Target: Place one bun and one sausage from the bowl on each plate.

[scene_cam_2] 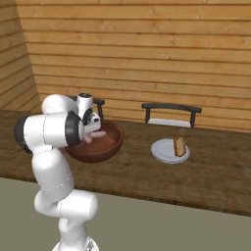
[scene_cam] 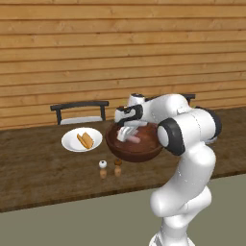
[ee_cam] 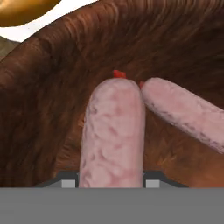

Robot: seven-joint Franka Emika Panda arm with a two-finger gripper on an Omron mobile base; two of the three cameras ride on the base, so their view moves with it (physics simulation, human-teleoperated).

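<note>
The dark reddish-brown wooden bowl (scene_cam: 137, 153) (scene_cam_2: 100, 149) (ee_cam: 48, 109) stands on the table, and my gripper (scene_cam: 126, 133) (scene_cam_2: 91, 128) (ee_cam: 110, 183) reaches down into it. In the hand view a pink sausage (ee_cam: 113, 131) lies between my two fingertips (ee_cam: 68, 183), which press against its sides. A second sausage (ee_cam: 183, 111) lies beside it, touching its far end. Left of the bowl, a white plate (scene_cam: 71, 143) holds a bun (scene_cam: 85, 140). Right of the bowl, a white plate (scene_cam_2: 159, 149) also holds a bun (scene_cam_2: 179, 146).
Two small shakers (scene_cam: 103, 168) (scene_cam: 117, 167) stand in front of the bowl near the table's front edge. Dark chairs (scene_cam: 79, 111) (scene_cam_2: 170, 113) stand behind the table against the wooden wall. A plate rim (ee_cam: 48, 18) with a bun (ee_cam: 22, 8) lies just past the bowl.
</note>
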